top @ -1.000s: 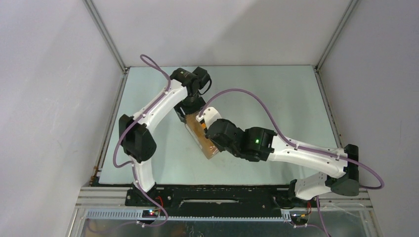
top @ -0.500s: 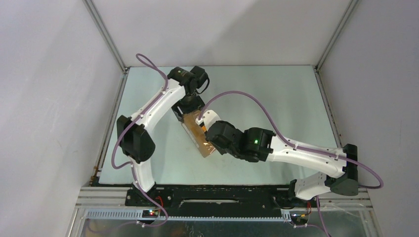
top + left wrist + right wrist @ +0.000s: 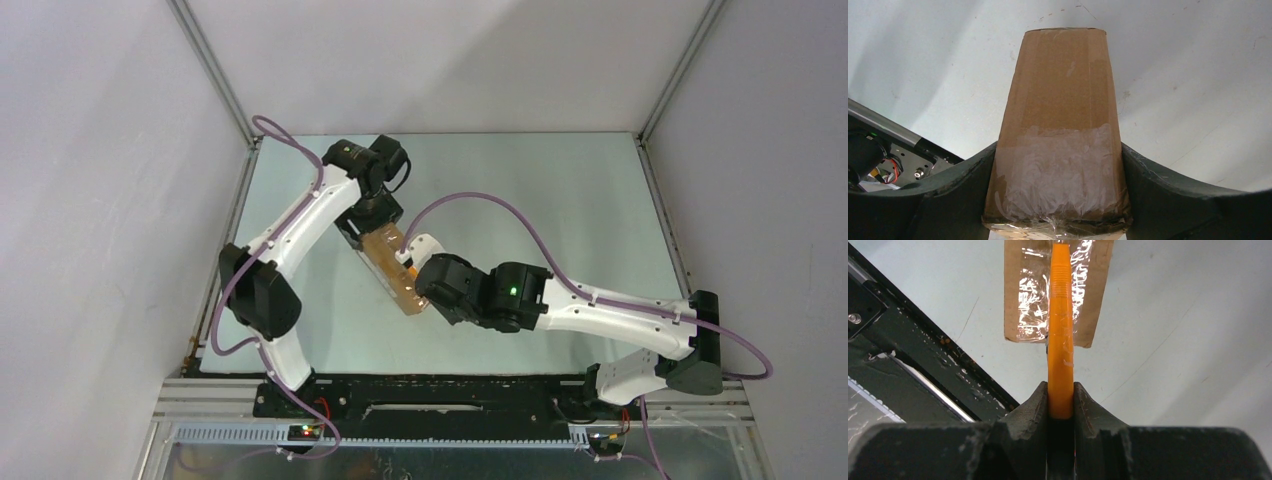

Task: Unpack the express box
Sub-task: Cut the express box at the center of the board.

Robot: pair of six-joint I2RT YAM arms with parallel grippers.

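The express box (image 3: 1060,100), brown cardboard with clear tape, lies lengthwise between the fingers of my left gripper (image 3: 1058,150), which is shut on its two long sides. From above, the box (image 3: 385,262) sits diagonally at mid-table, with the left gripper (image 3: 362,228) at its far end and the right gripper (image 3: 414,268) over its near part. In the right wrist view my right gripper (image 3: 1061,390) is shut on an orange utility knife (image 3: 1060,315). The knife runs over the taped end of the box (image 3: 1015,290), and its tip is cut off by the frame edge.
The black base rail (image 3: 450,395) with the arm mounts runs along the near table edge, and it also shows close by in the right wrist view (image 3: 923,355). Grey enclosure walls and metal frame posts (image 3: 212,70) border the table. Purple cables (image 3: 520,215) loop over both arms.
The left arm and the box have shifted slightly left, and the right arm slightly nearer the bases. Both grips have stayed the same.
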